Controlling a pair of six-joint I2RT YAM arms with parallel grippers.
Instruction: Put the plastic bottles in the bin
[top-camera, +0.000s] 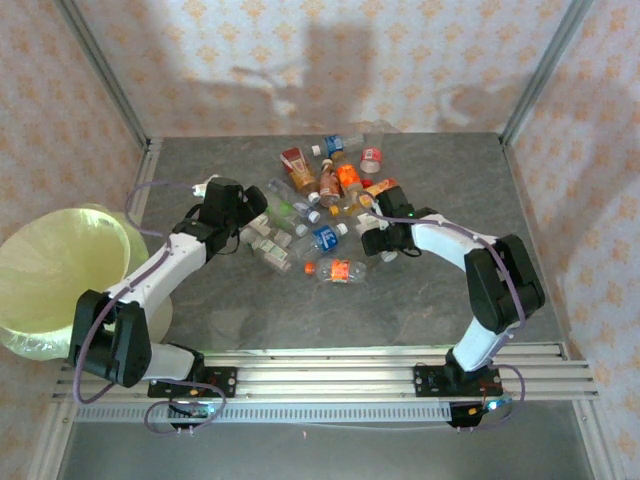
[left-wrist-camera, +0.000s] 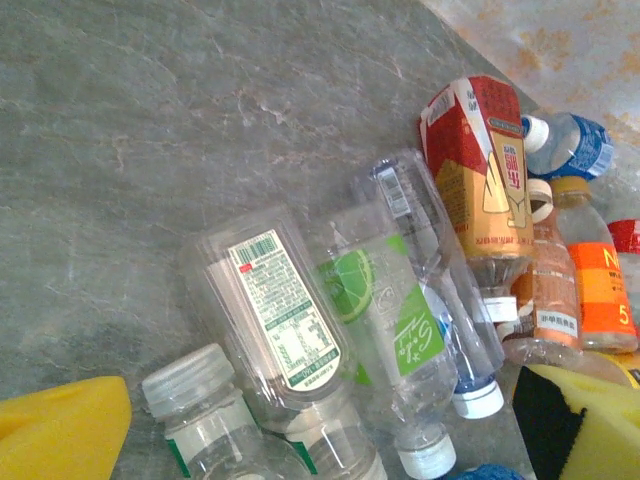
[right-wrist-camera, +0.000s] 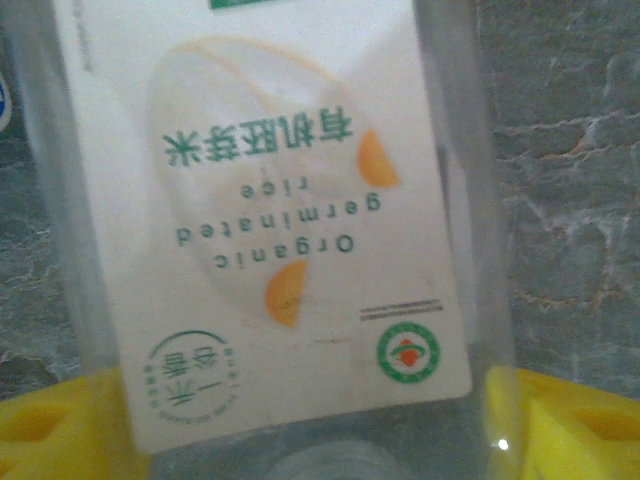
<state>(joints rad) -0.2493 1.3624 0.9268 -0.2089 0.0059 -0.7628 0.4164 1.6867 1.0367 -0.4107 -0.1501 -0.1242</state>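
Between right tool pads | bottle label: "Organic germinated rice" | inverted

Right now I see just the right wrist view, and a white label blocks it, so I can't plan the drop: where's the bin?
Observer: The bin stands left of the table, beside the left arm's base.
Operator: And the other arm?
Observer: The left end effector hangs open over clear bottles at the pile's left side.
Operator: Which bottle lies closest to the arms?
Observer: An orange-label bottle, at the pile's near edge.
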